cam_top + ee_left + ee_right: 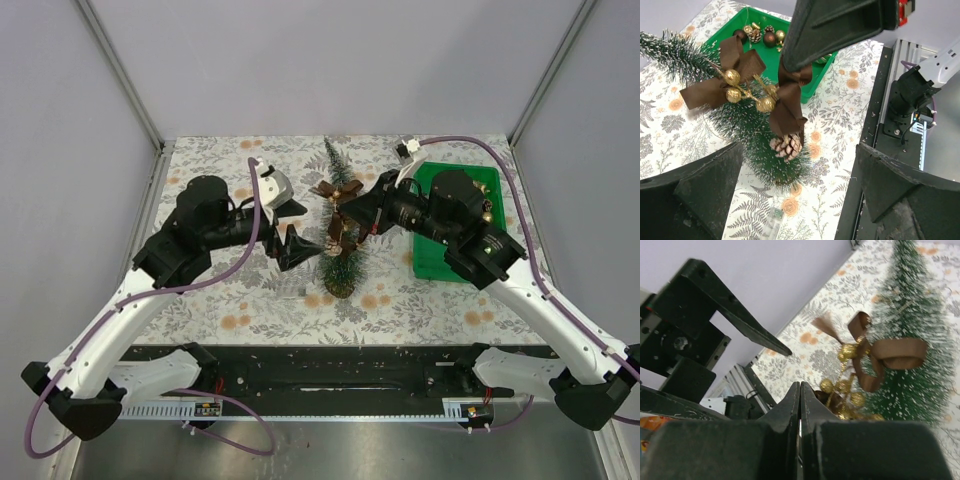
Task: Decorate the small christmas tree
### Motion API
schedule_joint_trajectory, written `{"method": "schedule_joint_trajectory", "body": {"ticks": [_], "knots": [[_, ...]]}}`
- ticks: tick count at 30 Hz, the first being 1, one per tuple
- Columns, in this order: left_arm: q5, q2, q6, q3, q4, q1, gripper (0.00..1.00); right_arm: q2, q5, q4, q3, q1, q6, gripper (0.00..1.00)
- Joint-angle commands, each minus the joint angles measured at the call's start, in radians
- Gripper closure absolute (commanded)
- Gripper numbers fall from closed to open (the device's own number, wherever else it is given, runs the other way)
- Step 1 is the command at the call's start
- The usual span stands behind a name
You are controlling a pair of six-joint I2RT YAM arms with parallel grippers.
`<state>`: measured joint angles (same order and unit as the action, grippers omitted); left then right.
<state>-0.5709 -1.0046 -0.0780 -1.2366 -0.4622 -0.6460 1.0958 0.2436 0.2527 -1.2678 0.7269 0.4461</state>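
The small dark green tree with snowy white bristles is near the middle of the tabletop, which has a white cover with grey leaves and orange rounds on it. The tree is between the two black pincers. A decoration made of brown ribbon bows, little gold balls and a frosty pinecone hangs on the side of the tree. The bows and gold balls lie against the branches, and the pinecone dangles low down. The right pincer is just beside the tree. Its two fingers are pressed tight together, and a strip of the brown ribbon comes out from right under its tip, so it looks pinched there. The left pincer is on the other side of the tree, close but not touching it. Its fingers are spread wide apart and nothing is between them. A green plastic tray lies on the right side of the tabletop, partly under the right arm. In it are more brown and gold balls and small pinecones.
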Motion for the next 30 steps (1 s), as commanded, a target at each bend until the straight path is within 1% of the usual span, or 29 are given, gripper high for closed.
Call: {"method": "schedule_joint_trajectory", "body": {"ticks": [1, 5, 10, 15, 20, 26, 30], "knots": [[0.057, -0.038, -0.008, 0.003, 0.045, 0.005, 0.01, -0.028, -0.052, 0.003, 0.039, 0.009, -0.03, 1.0], [0.094, -0.071, -0.022, -0.007, 0.046, 0.005, 0.01, -0.054, -0.064, 0.008, 0.105, 0.011, -0.015, 1.0], [0.144, -0.083, -0.019, 0.014, 0.099, 0.005, 0.01, -0.083, -0.092, 0.017, 0.163, 0.009, -0.009, 1.0], [0.157, -0.078, 0.003, 0.055, 0.131, 0.003, 0.01, -0.094, -0.106, 0.026, 0.168, 0.011, -0.015, 1.0], [0.224, -0.08, 0.003, 0.062, 0.189, 0.003, 0.01, -0.099, -0.098, 0.031, 0.163, 0.011, -0.02, 1.0], [0.143, -0.123, 0.035, -0.012, 0.223, 0.003, 0.01, -0.111, -0.093, 0.03, 0.205, 0.011, -0.01, 1.0], [0.129, -0.167, 0.014, -0.05, 0.217, 0.003, 0.01, -0.119, -0.099, 0.037, 0.222, 0.011, -0.014, 1.0]]}}
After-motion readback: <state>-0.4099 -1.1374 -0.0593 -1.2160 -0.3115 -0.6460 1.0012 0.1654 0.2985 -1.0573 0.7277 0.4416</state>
